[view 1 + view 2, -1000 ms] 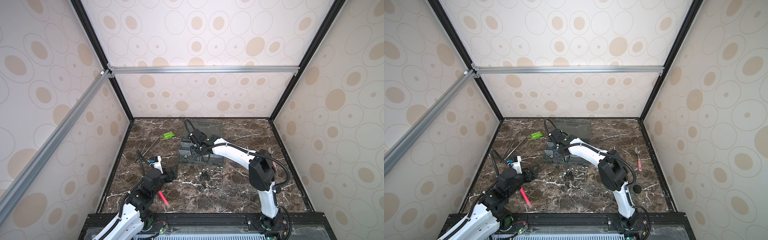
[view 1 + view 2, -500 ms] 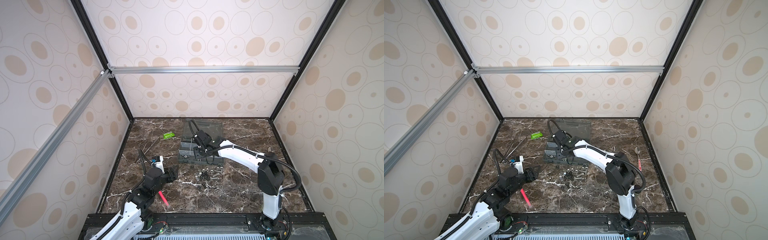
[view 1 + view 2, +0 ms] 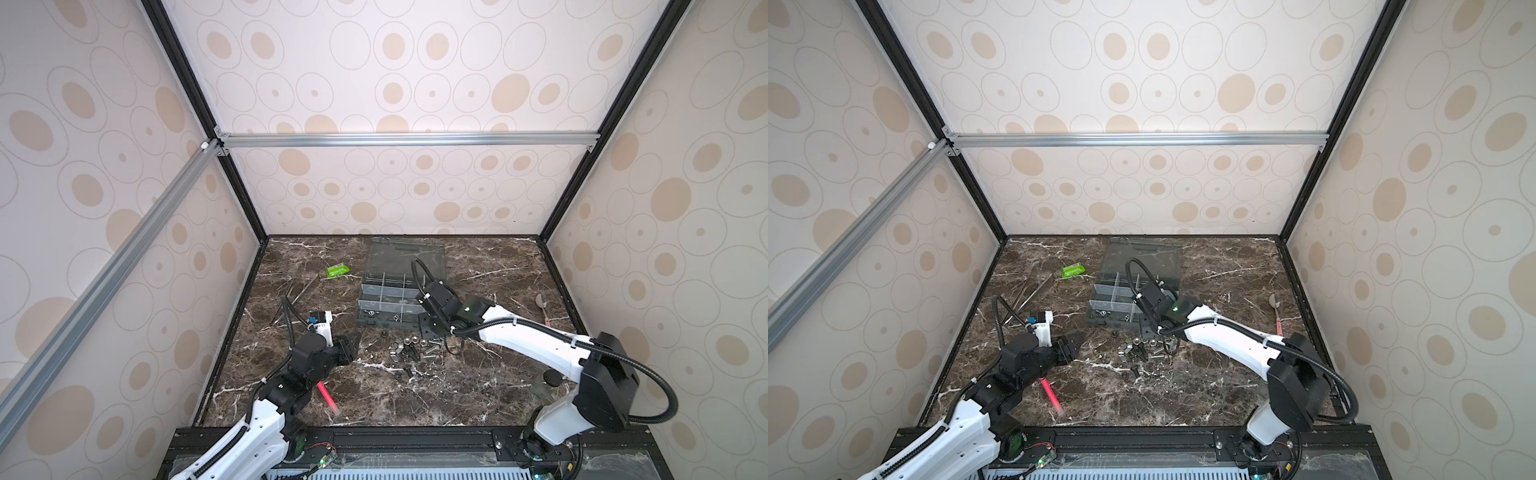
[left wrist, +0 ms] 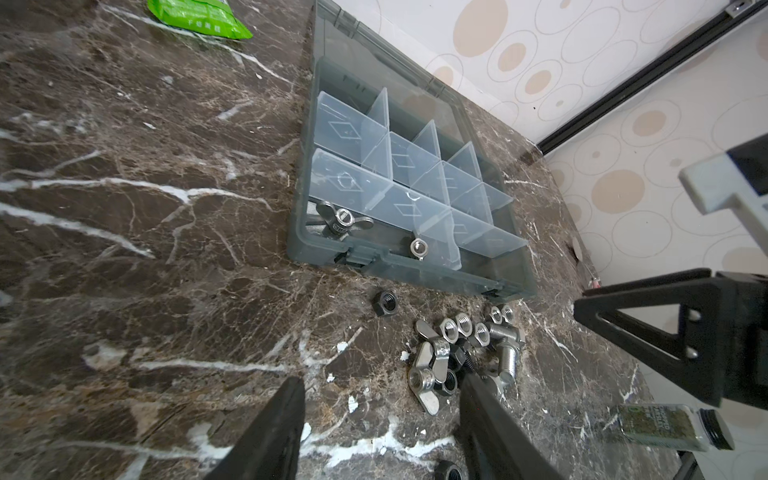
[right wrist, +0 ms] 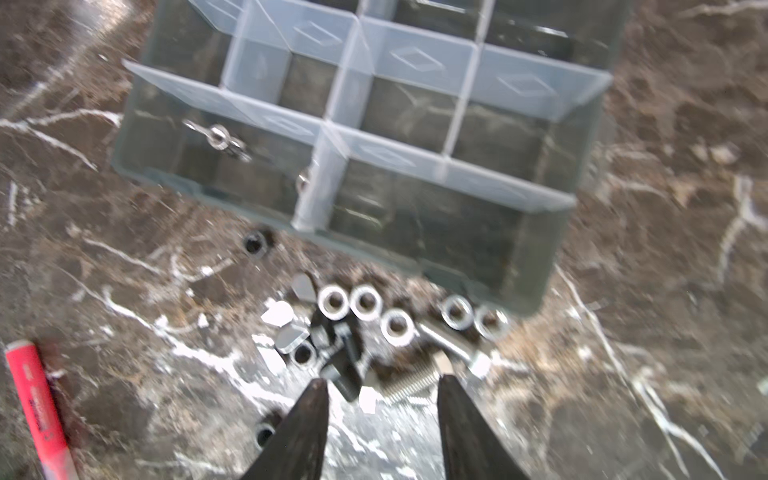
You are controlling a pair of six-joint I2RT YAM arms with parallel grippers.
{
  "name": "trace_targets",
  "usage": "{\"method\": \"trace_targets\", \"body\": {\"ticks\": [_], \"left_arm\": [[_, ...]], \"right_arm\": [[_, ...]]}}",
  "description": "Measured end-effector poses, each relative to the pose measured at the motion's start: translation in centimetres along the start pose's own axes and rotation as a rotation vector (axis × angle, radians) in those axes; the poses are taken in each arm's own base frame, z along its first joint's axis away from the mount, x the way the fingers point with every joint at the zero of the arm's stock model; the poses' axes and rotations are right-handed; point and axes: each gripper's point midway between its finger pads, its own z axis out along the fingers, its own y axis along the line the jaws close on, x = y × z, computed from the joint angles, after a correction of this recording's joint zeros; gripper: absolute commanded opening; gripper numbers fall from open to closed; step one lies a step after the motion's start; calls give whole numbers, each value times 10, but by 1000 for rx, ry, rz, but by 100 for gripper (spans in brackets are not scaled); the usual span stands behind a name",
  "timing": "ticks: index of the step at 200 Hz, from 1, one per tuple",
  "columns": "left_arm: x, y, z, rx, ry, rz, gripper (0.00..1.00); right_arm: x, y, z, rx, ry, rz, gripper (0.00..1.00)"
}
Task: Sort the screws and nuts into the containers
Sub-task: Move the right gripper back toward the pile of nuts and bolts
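The dark grey box of containers (image 3: 374, 322) (image 3: 1100, 318) lies open at mid-table. One front compartment holds a silver wing nut (image 4: 343, 220) (image 5: 218, 139) and a hex nut (image 4: 419, 248). Loose screws and nuts (image 3: 411, 351) (image 3: 1142, 352) lie heaped just in front of the box, with a black nut (image 4: 385, 302) (image 5: 254, 243) apart from them. My right gripper (image 5: 383, 380) (image 3: 430, 330) hovers open over the heap's near edge, nothing between its fingers. My left gripper (image 4: 381, 378) (image 3: 349, 347) stands open and empty, left of the heap.
The box's clear lid (image 3: 405, 257) lies flat behind it. A green packet (image 3: 337, 271) and tweezers (image 3: 299, 291) sit at back left. A pink pen (image 3: 327, 397) (image 5: 37, 411) lies by the left arm. A spoon (image 3: 540, 301) and a small jar (image 4: 665, 428) are on the right.
My right gripper has drawn back from over the box to the heap in front of it. The left gripper's jaws have narrowed while that arm has barely moved.
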Motion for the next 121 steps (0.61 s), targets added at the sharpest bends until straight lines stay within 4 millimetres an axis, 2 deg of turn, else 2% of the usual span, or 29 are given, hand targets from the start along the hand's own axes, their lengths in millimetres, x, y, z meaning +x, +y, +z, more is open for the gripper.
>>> {"method": "trace_targets", "body": {"ticks": [40, 71, 121], "left_arm": [[14, 3, 11, -7, 72, 16, 55], [25, 3, 18, -10, 131, 37, 51], [32, -11, 27, 27, 173, 64, 50]], "right_arm": [[15, -29, -21, 46, -33, 48, 46], [30, -47, -26, 88, -28, 74, 46], [44, -66, -34, 123, -46, 126, 46]]}}
